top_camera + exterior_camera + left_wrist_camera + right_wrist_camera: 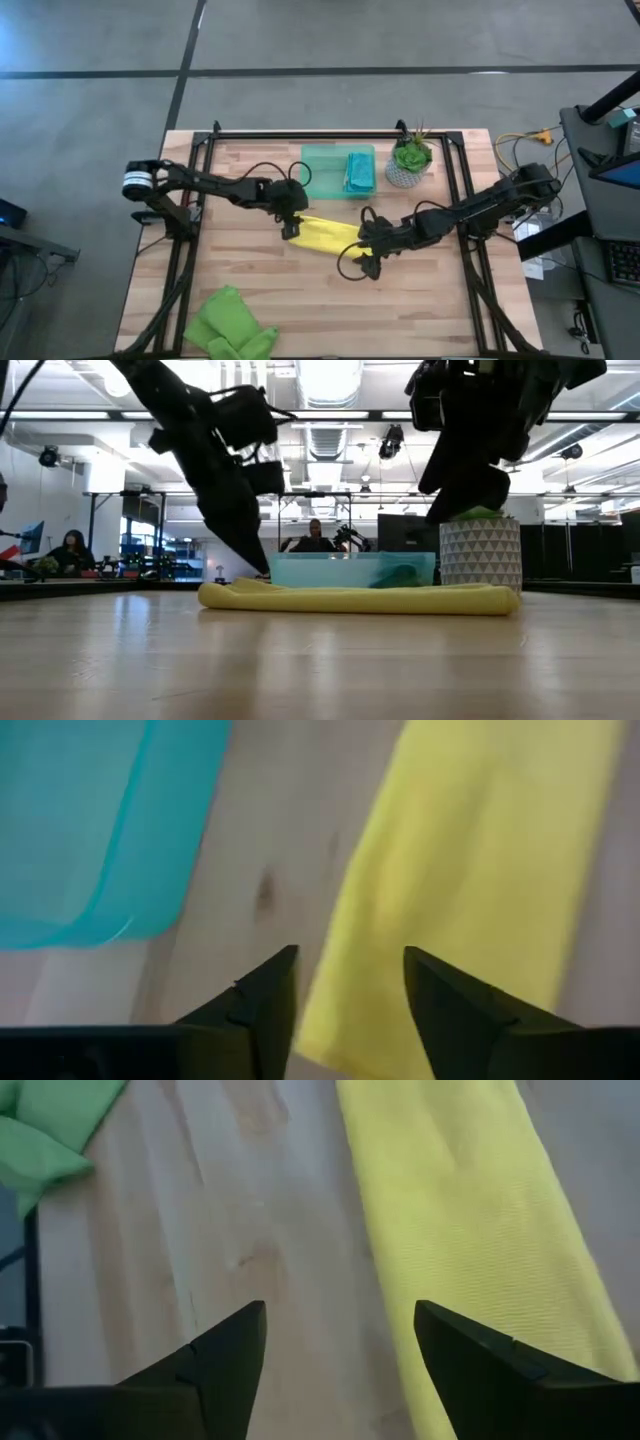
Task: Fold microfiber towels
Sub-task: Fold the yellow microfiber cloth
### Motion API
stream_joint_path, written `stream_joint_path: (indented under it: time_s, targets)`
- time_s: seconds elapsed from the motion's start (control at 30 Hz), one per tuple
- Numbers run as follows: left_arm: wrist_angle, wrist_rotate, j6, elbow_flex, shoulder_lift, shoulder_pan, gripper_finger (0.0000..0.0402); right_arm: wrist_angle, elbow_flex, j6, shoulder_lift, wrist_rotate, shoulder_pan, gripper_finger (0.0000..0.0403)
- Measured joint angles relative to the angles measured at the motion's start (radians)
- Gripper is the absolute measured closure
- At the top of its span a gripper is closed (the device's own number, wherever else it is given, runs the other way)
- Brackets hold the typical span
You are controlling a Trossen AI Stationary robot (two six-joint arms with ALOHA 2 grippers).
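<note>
The yellow towel (325, 235) lies as a long folded strip on the middle of the table, flat in the low view (360, 598). My left gripper (292, 228) is open and low over the strip's left end (350, 960). My right gripper (368, 245) is open at the strip's right end, raised above it (470, 490), with the yellow towel beside its fingers (470, 1230). The teal-blue towel (360, 170) lies folded in the translucent green tray (318, 172). Two lime green towels (232, 325) lie crumpled at the near left corner. My left gripper points down at the yellow towel's left end (340, 1010), one finger (265, 995) over bare wood and the other (450, 1000) over the cloth. Its tip is a little above the towel. It does not touch the towel.
A potted plant in a white patterned pot (408, 165) stands to the right of the tray at the far side. A black frame (330, 135) runs along the table's far edge and sides. Bare wood (400, 310) lies near of the yellow towel.
</note>
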Motion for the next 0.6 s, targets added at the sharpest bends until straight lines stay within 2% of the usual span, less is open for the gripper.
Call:
stream_joint_path:
  time_s: [0.2, 0.33, 0.47, 0.6]
  targets:
    - [-0.008, -0.035, -0.001, 0.006, 0.068, 0.011, 0.0332, -0.01, 0.0, 0.037, 0.0, 0.003, 0.029, 0.0157]
    - [-0.08, -0.024, -0.055, 0.005, 0.08, -0.006, 0.0392, -0.012, 0.0, 0.044, 0.0, 0.002, 0.053, 0.0157]
    - [-0.135, 0.01, -0.151, 0.005, 0.074, -0.033, 0.0388, -0.019, 0.0, 0.048, -0.001, 0.003, 0.074, 0.0157]
    - [-0.147, 0.098, -0.283, 0.004, 0.07, -0.097, 0.0387, -0.018, 0.0, 0.027, -0.001, 0.002, 0.09, 0.0159]
